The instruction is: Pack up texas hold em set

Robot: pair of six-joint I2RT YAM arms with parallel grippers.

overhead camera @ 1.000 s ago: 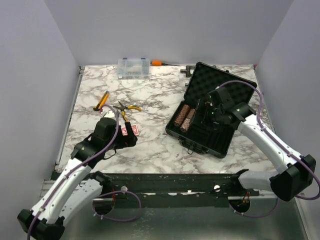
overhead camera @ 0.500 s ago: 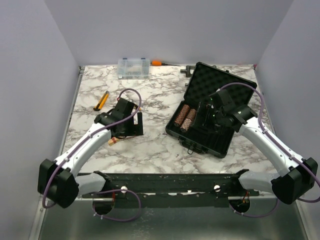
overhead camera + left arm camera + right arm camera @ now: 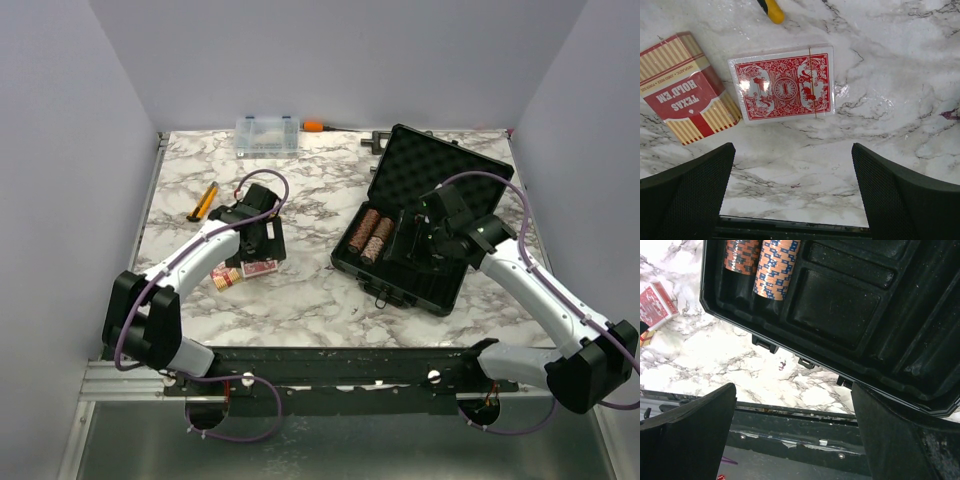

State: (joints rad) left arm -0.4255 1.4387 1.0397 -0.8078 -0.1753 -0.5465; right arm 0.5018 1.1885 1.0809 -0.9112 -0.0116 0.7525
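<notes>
The black case [image 3: 440, 285] lies open at the right with its foam lid [image 3: 440, 170] raised. Two brown-red chip rolls [image 3: 370, 235] sit in its left slots; the right wrist view shows these chip rolls [image 3: 774, 265] beside empty trays of the case [image 3: 840, 305]. My right gripper [image 3: 415, 240] hovers open over the case's middle, its jaws [image 3: 792, 400] holding nothing. On the marble, a red-backed card deck [image 3: 784, 82] lies next to a striped Texas Hold'em card box [image 3: 687, 85]. My left gripper [image 3: 792, 165] stands open just short of the deck [image 3: 258, 268], touching neither.
An orange utility knife lies left of my left gripper, with a pliers handle tip [image 3: 771, 7] beyond the deck. A clear organizer box [image 3: 267, 134] and an orange-handled tool [image 3: 314, 126] sit at the back edge. The table's front rail [image 3: 330, 365] runs along the near side.
My left arm has swung forward and right from the near left, and its gripper now hangs over the deck and card box. The right gripper has barely shifted over the case.
</notes>
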